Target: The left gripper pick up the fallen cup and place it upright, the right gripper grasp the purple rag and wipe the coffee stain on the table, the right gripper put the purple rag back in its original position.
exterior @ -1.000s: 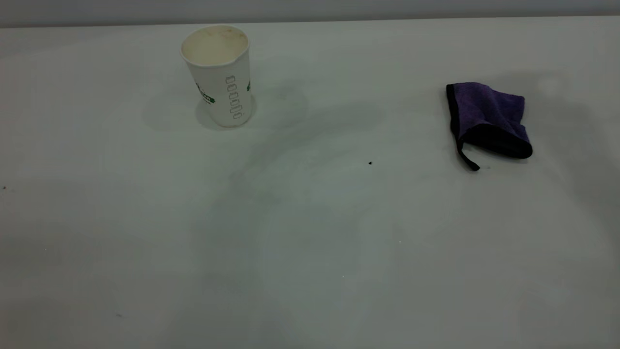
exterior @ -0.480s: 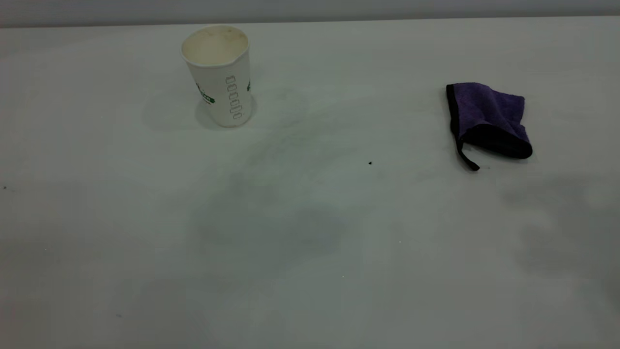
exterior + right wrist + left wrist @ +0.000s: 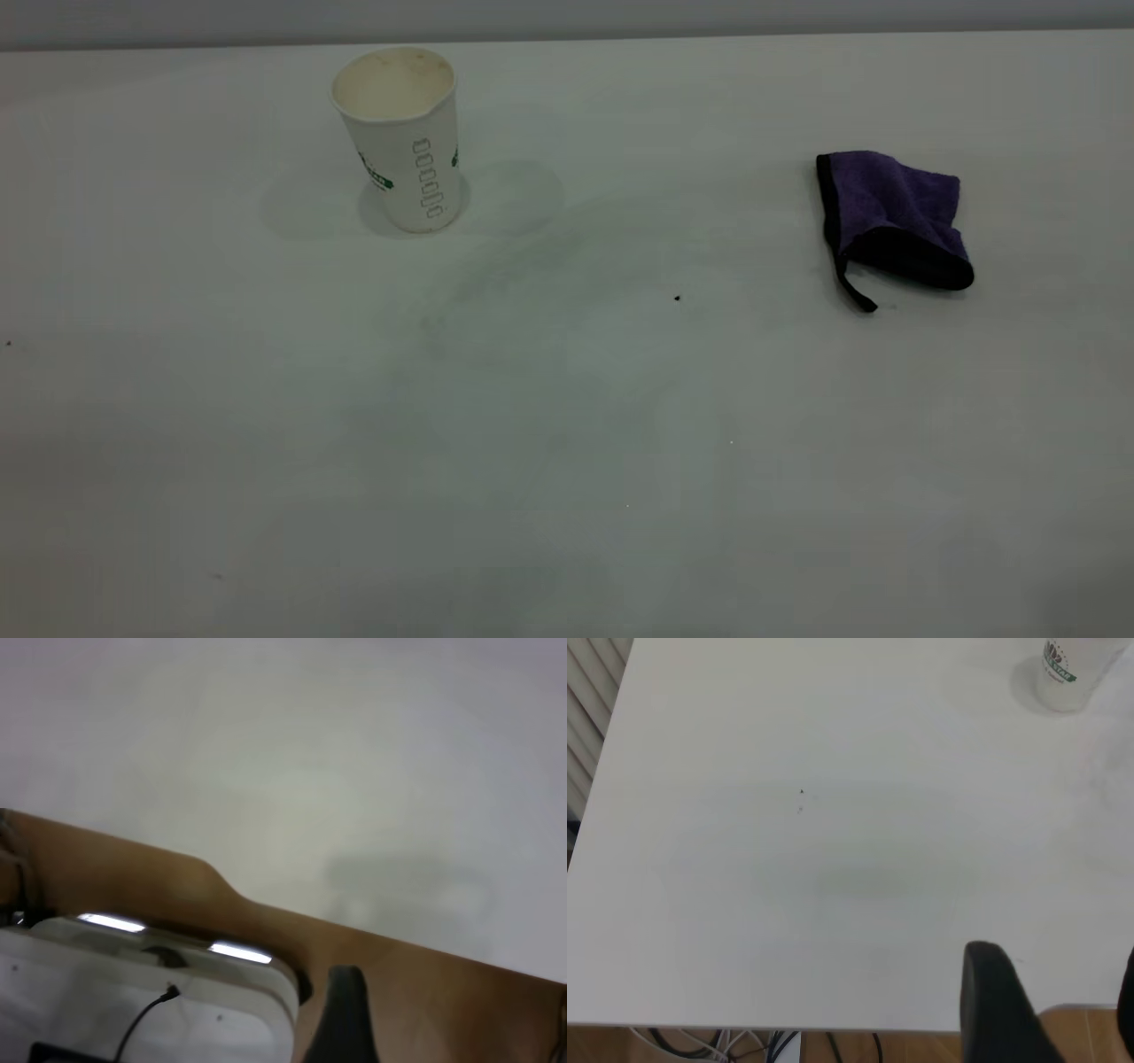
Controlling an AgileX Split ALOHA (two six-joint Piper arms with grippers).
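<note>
i see the cup (image 3: 400, 133) upright on the counter (image 3: 567, 425); the purple rag (image 3: 890, 221) lies well apart from it, untouched. both pincers sit off the counter; i cannot tell their grip.

From the left wrist I see the cup (image 3: 1067, 673) cut off by the frame edge. Each wrist view crops its own gripper to dark, blurred fingers: two of the left gripper (image 3: 1050, 1010), one of the right gripper (image 3: 443, 1019).

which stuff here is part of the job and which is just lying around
Part of the job:
- cup, upright
- purple rag, lying apart from the cup
- table; no round coffee stain shows

Just lying about:
- tiny black speck
- cables below the table edge
- white box beside the table
</note>
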